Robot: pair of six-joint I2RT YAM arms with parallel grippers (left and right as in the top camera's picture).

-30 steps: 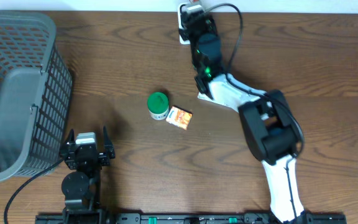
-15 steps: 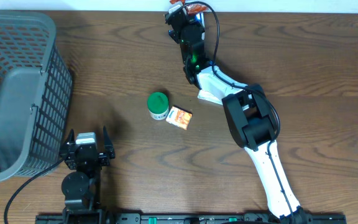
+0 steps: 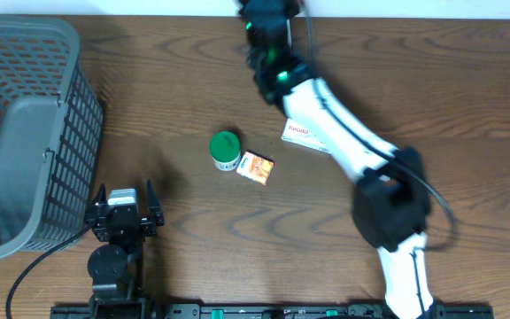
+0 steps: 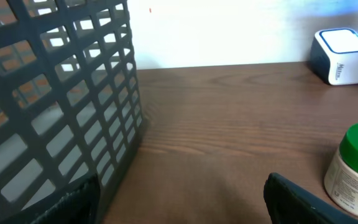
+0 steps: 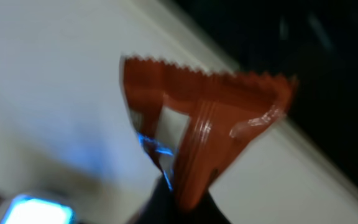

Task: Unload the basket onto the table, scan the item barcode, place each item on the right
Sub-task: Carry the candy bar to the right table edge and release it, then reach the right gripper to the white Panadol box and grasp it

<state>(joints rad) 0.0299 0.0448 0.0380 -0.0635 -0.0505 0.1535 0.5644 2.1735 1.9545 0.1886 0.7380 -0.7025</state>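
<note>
Reach is long: my right arm (image 3: 343, 142) stretches over the table (image 3: 467, 80) to its far edge. There my right gripper (image 3: 262, 11) is pressed together on the red packet (image 5: 204, 124), the item to scan, with its toothed edge up. My left gripper (image 3: 125, 198) sits low beside the basket (image 3: 25, 133), fingers spread and holding nothing. The table is dark brown wood, with a white wall (image 4: 229, 31) behind. Both wrist views show the scanner (image 4: 340, 48) — from above, my arm covers that spot.
</note>
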